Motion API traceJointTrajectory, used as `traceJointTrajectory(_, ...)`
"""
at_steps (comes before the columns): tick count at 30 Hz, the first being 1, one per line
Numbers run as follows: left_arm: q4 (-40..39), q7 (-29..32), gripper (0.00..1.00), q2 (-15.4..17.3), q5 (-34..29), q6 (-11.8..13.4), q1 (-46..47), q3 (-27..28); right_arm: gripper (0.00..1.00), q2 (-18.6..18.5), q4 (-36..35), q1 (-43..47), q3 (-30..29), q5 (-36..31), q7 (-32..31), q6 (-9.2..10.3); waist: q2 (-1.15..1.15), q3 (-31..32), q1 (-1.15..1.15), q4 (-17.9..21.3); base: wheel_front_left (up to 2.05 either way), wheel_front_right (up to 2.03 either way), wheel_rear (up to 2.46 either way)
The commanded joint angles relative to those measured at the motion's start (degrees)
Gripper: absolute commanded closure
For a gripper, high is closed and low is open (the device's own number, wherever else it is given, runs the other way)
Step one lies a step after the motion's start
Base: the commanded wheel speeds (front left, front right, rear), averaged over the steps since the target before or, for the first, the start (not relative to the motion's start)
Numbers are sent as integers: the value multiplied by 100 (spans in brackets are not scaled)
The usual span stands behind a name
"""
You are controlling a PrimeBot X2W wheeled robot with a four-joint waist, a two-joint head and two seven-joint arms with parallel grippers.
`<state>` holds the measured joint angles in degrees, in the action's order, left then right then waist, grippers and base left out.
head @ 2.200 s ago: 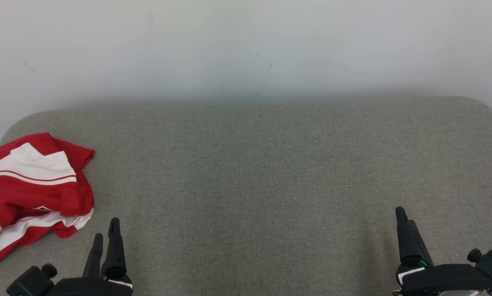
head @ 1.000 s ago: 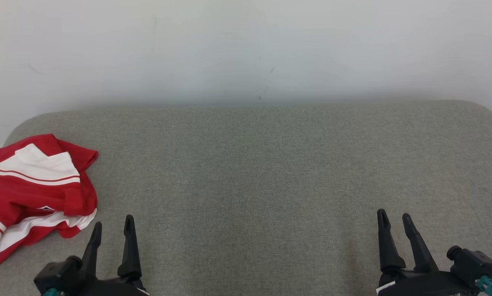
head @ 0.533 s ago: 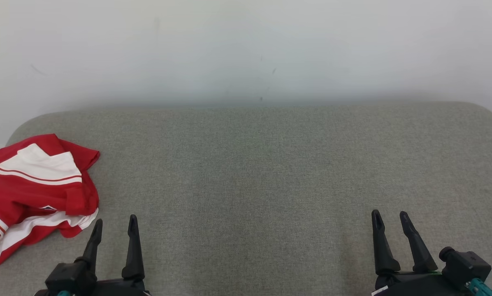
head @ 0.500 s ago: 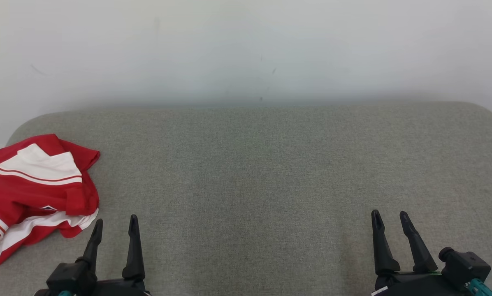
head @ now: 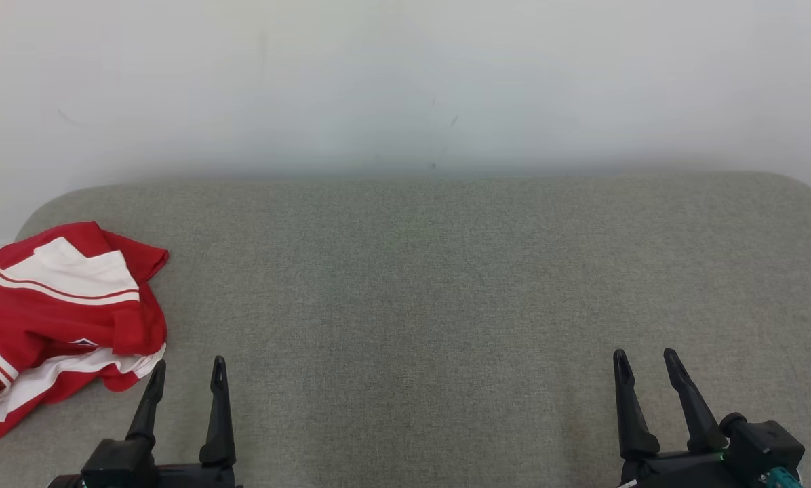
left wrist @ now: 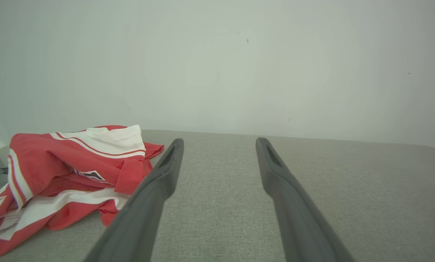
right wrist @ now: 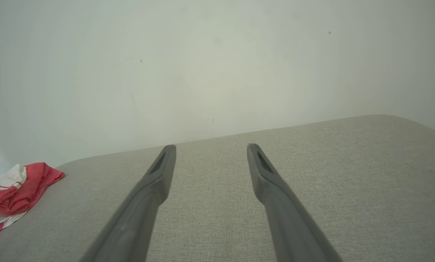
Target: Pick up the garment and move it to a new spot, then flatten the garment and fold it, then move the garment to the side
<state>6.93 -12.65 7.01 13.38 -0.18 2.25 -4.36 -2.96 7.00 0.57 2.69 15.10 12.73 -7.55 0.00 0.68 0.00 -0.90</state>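
One crumpled red-and-white garment (head: 60, 318) lies at the padded surface's (head: 419, 291) left edge. Two pincers, left gripper (head: 188, 364) and right gripper (head: 645, 354), hover over its near edge, both wide and empty.

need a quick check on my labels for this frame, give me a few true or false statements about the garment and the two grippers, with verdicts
1. The red and white garment lies crumpled at the left end of the grey padded surface. True.
2. The left gripper is shut on the garment. False: it is open and holds nothing, with the garment lying just to its left.
3. The right gripper is open with nothing between its fingers. True.
4. The garment is folded flat in the middle of the surface. False: it is bunched up and unfolded, at the left end.
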Motion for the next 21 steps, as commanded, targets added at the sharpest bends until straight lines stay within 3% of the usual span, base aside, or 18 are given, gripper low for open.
traceJointTrajectory(1, -16, -55, 0, 37, -100, -31, -68, 18, 0, 0, -38, 39, -13, -89, 45, 10, 0, 3, 0, -5, 0, 0, 0)
traceJointTrajectory(21, 61, -260, 0, 4, -522, -34, -233, 159, 0, 7, -66, 242, -92, -607, 255, 12, 0, 64, 0, -102, 0, 0, 0)
